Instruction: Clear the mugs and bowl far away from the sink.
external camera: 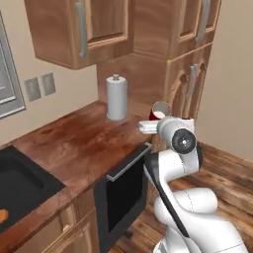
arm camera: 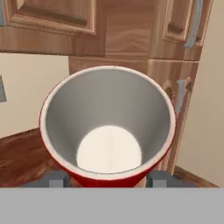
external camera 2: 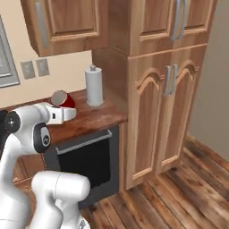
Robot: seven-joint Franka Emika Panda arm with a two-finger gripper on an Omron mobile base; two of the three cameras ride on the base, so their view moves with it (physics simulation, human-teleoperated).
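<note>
Left base view: the red mug [external camera: 157,113] is tipped on its side, pale mouth facing back toward the arm, held above the right end of the wooden counter [external camera: 79,143], near the tall cabinet [external camera: 190,94]. The gripper [external camera: 151,124] sits just under and behind it, largely hidden by the white wrist. A paper towel roll [external camera: 116,98] stands upright on the counter, left of the mug. The black sink [external camera: 20,185] is at the lower left corner, well apart from the mug; something orange [external camera: 2,215] lies in the basin, cut off by the edge.

Right base view: the mug [external camera 2: 62,99] is tilted, mouth toward the arm, at the end of the gripper [external camera 2: 68,111], over the counter [external camera 2: 96,117] above the oven [external camera 2: 87,163]. The roll [external camera 2: 94,86] stands to its right.

Hand view: the mug [arm camera: 107,127] is seen mouth-on, grey inside with a white bottom. The fingers [arm camera: 53,179] flank its lower rim on both sides, jaws closed on it; contact looks likely but the tips are mostly cut off.
</note>
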